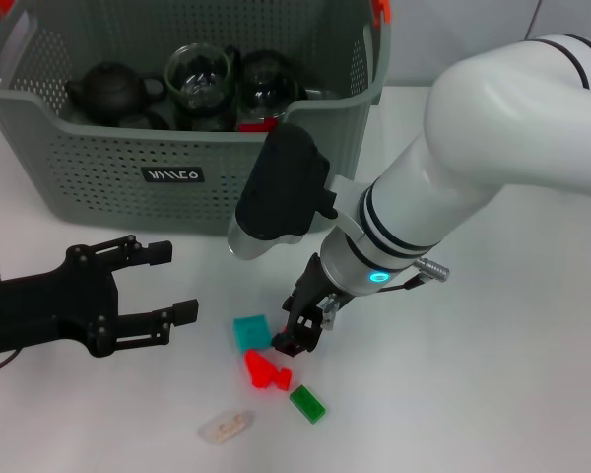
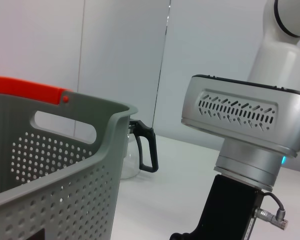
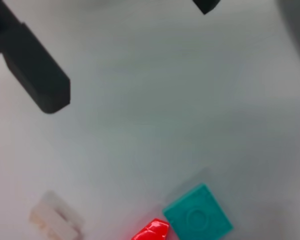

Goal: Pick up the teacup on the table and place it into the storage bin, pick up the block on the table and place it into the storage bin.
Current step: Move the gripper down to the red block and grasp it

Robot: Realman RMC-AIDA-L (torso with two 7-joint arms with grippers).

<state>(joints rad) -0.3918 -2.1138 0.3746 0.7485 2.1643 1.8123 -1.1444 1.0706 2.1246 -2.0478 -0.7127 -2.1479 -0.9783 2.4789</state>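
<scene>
Right gripper [image 1: 297, 333] down just in front of the storage bin [image 1: 98, 168], fingers parted over the red block [image 1: 265, 371] (teaware already inside); left gripper [image 1: 148, 286] spread, idle alongside

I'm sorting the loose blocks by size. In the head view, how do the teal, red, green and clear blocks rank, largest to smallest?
1. Red block, partly under the right gripper.
2. Teal block, close to red; unsure.
3. Clear block and green block: too alike to rank.
</scene>
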